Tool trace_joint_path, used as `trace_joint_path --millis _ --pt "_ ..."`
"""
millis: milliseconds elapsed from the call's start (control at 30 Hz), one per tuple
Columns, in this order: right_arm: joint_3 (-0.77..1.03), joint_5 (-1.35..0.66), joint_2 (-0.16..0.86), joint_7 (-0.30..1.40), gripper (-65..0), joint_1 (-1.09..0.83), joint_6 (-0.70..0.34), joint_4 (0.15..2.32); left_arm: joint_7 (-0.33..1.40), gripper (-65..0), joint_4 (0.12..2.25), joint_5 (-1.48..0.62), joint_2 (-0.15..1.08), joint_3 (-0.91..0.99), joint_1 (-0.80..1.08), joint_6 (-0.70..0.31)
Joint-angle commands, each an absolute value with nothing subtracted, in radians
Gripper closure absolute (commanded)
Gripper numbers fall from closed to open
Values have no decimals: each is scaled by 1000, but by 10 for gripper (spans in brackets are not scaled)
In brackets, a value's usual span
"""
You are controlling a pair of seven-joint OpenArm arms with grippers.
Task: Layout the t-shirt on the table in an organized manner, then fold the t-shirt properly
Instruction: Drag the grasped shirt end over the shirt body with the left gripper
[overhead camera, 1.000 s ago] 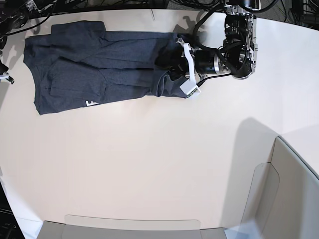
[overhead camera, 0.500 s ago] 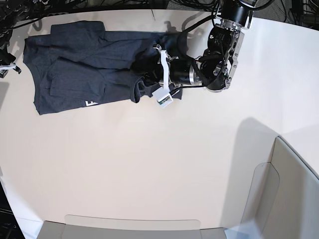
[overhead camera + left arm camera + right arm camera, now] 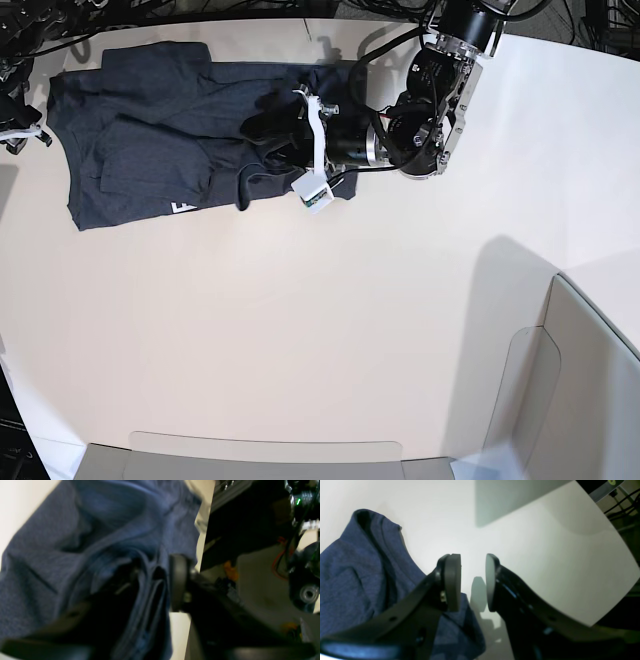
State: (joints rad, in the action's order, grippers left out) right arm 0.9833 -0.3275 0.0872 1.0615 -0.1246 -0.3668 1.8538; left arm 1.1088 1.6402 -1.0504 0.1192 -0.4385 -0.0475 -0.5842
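Half the folding looks done: the t-shirt [image 3: 170, 140] lies doubled on the far tabletop [image 3: 300, 330], left pincer [image 3: 262, 140] gripping its hem fold, right pincer [image 3: 472, 582] parted, empty.

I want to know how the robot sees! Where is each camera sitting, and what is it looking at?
Base: high overhead, looking down at the table, t-shirt and left arm.
Left wrist: on the left arm, facing bunched shirt cloth around its fingers.
Right wrist: on the right arm, facing bare table between its open fingers, shirt edge alongside.
All three share the t-shirt.
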Motion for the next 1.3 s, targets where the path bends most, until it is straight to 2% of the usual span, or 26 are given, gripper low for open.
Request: trace_joint_path --millis 0,33,100,333,600,733,900,1067,1133,1267 --pt "986 -335 99 1041 -172 -122 -374 1868 1073 -237 1655 -1076 116 -435 -62 -593" --pt "986 -335 97 1041 -172 -122 -374 1868 1069 -272 1655 -1076 116 -435 -62 -593" --pt "986 -335 97 1043 -172 -122 -374 1868 1069 -296 1655 -1078 116 -435 -62 -593" --pt "984 -335 97 1043 -172 -117 -374 1867 1075 -286 1656 -1082 116 -435 -62 -593" --pt "984 -335 96 1043 -172 -116 -374 1867 1119 -143 1715 -1170 124 -429 -61 -598" --pt "984 -335 96 1043 -172 -116 -374 1867 1121 0 1817 -1216 156 -429 -56 -596" --pt "984 -337 94 1043 -172 -119 -374 1867 1090 0 1824 -1191 160 -403 -47 -587" --pt "984 -337 94 1043 -172 -119 -374 1867 1067 0 1828 -977 160 -374 -13 -386" --pt "984 -337 94 1043 -172 -120 -374 1867 1067 0 1833 -891 160 -378 1 -346" --pt "984 -337 84 1043 -172 -120 -374 1867 1067 0 1833 -812 154 -377 22 -338"
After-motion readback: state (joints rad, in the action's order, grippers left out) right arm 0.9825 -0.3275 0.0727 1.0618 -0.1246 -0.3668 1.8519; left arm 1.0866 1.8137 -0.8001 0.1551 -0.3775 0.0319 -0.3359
